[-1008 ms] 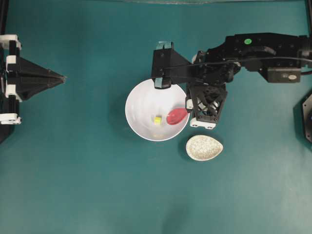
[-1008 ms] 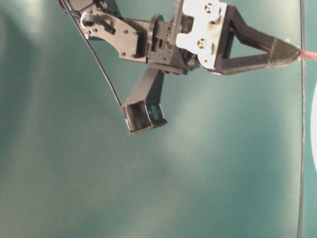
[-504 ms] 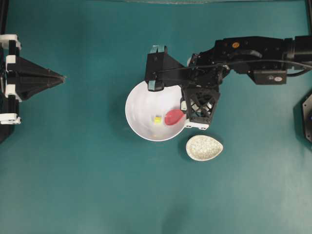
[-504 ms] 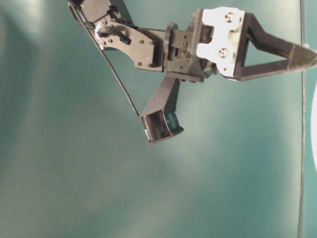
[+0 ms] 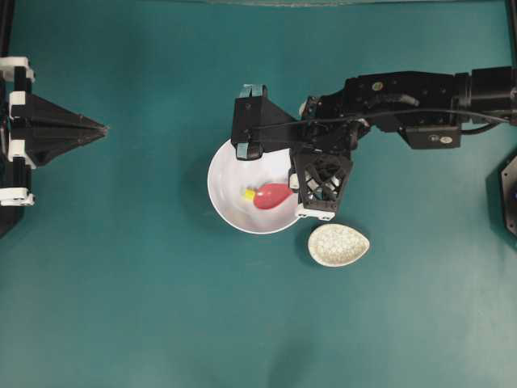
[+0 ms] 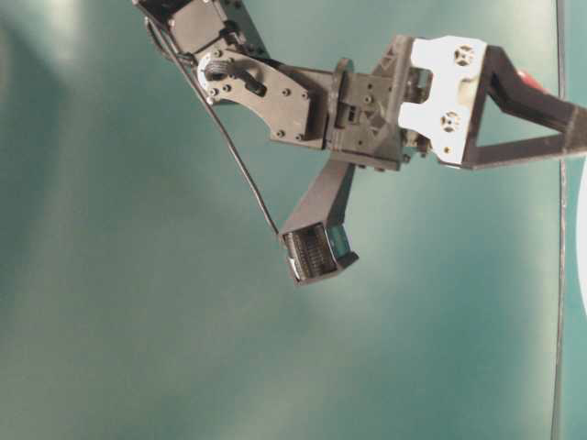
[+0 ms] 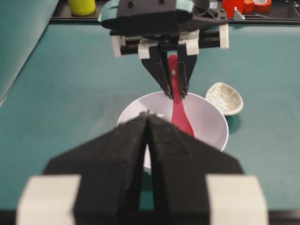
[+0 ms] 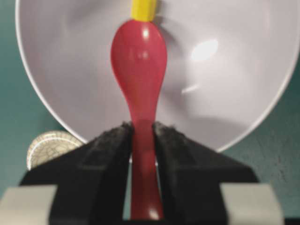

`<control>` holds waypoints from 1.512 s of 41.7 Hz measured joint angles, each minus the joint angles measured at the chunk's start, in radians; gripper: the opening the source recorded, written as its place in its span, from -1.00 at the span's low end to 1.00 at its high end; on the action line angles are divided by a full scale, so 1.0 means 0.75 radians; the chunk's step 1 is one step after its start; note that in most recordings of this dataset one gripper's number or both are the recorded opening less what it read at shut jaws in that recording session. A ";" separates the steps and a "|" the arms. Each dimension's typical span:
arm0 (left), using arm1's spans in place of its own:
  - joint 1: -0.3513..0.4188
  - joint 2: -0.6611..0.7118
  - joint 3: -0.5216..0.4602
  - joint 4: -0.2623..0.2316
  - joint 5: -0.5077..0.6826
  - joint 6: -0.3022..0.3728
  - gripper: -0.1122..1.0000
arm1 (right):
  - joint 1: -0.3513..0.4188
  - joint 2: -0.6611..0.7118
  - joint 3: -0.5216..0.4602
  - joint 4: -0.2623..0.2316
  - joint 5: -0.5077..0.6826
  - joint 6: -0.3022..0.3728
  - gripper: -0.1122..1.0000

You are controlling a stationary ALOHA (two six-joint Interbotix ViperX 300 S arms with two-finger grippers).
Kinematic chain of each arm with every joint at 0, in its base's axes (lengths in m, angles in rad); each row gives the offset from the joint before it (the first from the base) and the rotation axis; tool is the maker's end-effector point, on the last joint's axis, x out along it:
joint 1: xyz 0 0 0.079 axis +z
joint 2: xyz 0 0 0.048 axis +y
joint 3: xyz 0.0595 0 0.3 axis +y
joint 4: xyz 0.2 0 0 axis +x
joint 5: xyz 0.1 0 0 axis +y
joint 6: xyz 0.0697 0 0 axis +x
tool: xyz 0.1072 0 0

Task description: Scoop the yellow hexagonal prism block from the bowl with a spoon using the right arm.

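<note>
Block: I see the yellow hexagonal prism block (image 8: 143, 9) inside the bowl (image 8: 243, 93), touching the tip of the spoon (image 8: 139, 70).
Spoon: its scoop is low in the bowl, and the handle goes back between the jaws.
Right gripper (image 8: 142, 136): I see it clamped on the spoon handle, with the jaws only a little apart.
Left gripper (image 7: 146, 123): pressed together with nothing in it, far from the bowl.
Speckled dish (image 5: 338, 244): just beside the bowl, on the teal table (image 5: 161, 307).

Speckled teardrop dish (image 5: 338, 245) on teal table (image 5: 145, 307) — red tape rolls (image 7: 255, 5), perhaps, behind.
</note>
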 measured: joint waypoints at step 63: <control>0.000 -0.002 0.000 0.000 0.000 0.002 -0.79 | 0.006 -0.094 0.043 0.039 -0.233 0.098 -0.39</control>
